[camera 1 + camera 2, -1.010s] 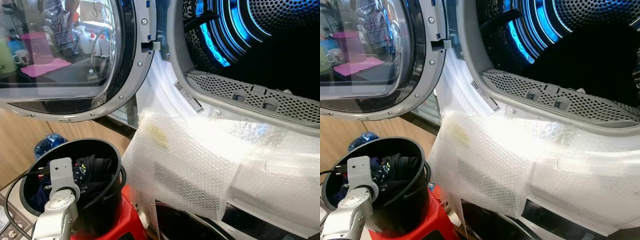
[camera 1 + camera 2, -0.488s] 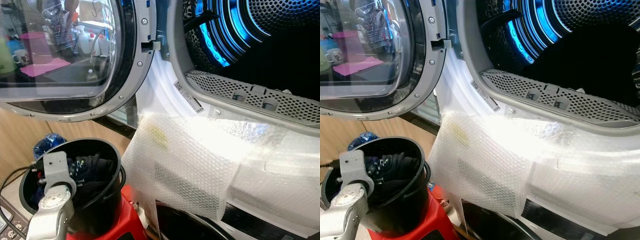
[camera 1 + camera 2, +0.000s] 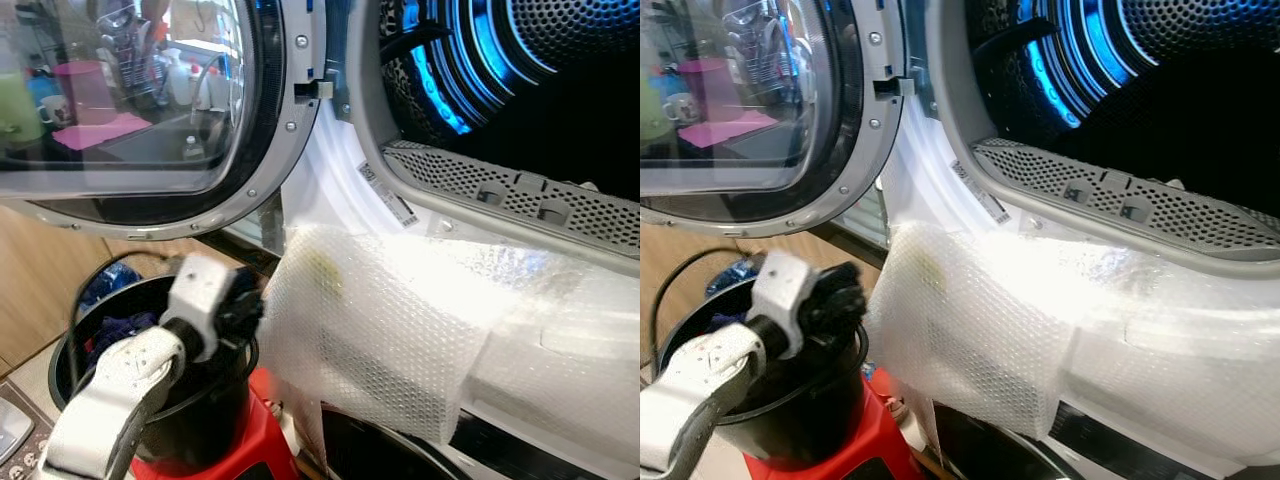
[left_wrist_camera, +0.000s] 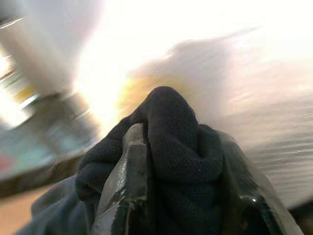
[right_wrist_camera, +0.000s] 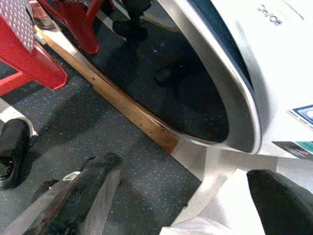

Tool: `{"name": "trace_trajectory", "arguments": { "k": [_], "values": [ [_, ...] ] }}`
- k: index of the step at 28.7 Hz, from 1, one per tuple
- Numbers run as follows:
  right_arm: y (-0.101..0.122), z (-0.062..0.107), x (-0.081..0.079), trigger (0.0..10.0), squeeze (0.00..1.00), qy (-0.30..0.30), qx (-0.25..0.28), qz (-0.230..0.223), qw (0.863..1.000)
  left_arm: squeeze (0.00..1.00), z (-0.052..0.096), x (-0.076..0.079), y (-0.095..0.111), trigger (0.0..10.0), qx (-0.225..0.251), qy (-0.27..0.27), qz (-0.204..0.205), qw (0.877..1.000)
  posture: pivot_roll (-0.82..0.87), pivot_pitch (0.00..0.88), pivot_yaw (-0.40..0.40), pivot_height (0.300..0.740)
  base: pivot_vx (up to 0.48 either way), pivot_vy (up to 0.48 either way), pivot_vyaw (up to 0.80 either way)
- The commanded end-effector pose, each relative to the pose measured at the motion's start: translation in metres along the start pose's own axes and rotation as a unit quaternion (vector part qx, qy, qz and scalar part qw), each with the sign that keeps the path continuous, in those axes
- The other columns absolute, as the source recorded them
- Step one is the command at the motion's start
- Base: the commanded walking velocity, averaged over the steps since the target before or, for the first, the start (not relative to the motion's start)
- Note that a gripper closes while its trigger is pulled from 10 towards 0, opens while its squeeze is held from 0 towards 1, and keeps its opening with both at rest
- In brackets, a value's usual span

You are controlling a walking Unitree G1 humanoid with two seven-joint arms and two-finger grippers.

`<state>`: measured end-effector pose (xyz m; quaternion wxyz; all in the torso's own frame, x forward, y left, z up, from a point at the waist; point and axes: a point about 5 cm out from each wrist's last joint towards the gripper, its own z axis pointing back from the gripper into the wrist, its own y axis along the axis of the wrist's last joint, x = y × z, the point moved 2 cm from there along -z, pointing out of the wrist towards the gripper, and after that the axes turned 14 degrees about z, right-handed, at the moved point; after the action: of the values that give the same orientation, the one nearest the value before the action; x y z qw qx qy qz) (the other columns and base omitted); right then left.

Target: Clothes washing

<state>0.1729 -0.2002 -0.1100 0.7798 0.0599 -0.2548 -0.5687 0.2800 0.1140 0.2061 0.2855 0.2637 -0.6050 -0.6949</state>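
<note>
Nearest the head camera, the silver left arm rises from the lower left, bent at the wrist, and its left gripper (image 3: pixel 238 305) hangs just above the far rim of a black bucket (image 3: pixel 205 420). The fingers (image 4: pixel 128 166) are clamped on a dark garment (image 4: pixel 178 147), which bulges up between them in the left wrist view; the head views give just a dark bunch at the fingertips. Beneath the gripper the bucket holds more dark and blue clothes (image 3: pixel 120 330) and stands on a red stool (image 3: pixel 262 445).

Right beside the gripper, bubble wrap (image 3: pixel 390 330) drapes over the white front of the machine. Above it hangs the open round door (image 3: pixel 150 110), its glass mirroring a cluttered room, and beyond it the drum (image 3: pixel 520 70) glows blue behind a perforated grey lip.

The right wrist view looks down on dark speckled floor (image 5: pixel 122 161), a wooden strip and red stool legs; the right gripper (image 5: pixel 181 196) hangs with fingers spread wide apart.
</note>
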Motion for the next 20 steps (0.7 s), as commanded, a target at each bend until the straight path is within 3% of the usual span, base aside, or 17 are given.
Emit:
{"name": "trace_trajectory", "arguments": {
  "k": [1,4,6,10,15,18,20],
  "values": [
    [0.003,0.0,-0.003,10.0,0.0,0.004,0.005,-0.004,1.0,0.0,-0.009,0.027,0.004,0.0,0.001,-0.092,-0.004,0.996,0.06,0.0,0.027,0.74,0.0,0.0,0.0],
    [0.004,0.0,-0.002,10.0,0.0,0.0,0.006,-0.018,1.0,0.0,-0.023,0.051,0.0,0.0,-0.017,-0.17,-0.02,0.985,0.04,0.0,0.037,0.74,0.0,0.0,0.0],
    [0.002,0.0,-0.001,10.0,0.0,0.0,0.005,-0.022,1.0,0.0,-0.033,0.066,0.005,0.0,-0.018,-0.203,-0.051,0.978,0.02,0.003,0.043,0.74,0.0,0.0,0.0],
    [-0.004,0.0,-0.001,10.0,0.0,-0.003,-0.001,-0.032,0.999,0.0,-0.04,0.078,0.011,0.0,-0.006,-0.226,-0.032,0.973,0.0,0.0,0.054,0.74,0.0,0.0,0.0],
    [-0.01,0.001,-0.002,10.0,0.0,0.004,-0.008,-0.026,1.0,0.0,-0.042,0.08,-0.008,0.0,-0.031,-0.232,-0.023,0.972,0.0,0.0,0.055,0.74,0.0,0.0,0.0],
    [-0.014,0.001,0.0,10.0,0.0,0.011,-0.004,0.02,1.0,0.0,-0.035,0.072,-0.027,0.0,-0.065,-0.217,-0.019,0.974,0.0,0.011,0.059,0.74,0.0,0.0,0.0],
    [-0.016,0.001,0.002,10.0,0.0,0.014,-0.006,0.025,1.0,0.0,-0.032,0.067,-0.033,0.0,-0.077,-0.206,-0.019,0.975,0.01,0.013,0.059,0.74,0.0,0.0,0.0]
  ]
}}
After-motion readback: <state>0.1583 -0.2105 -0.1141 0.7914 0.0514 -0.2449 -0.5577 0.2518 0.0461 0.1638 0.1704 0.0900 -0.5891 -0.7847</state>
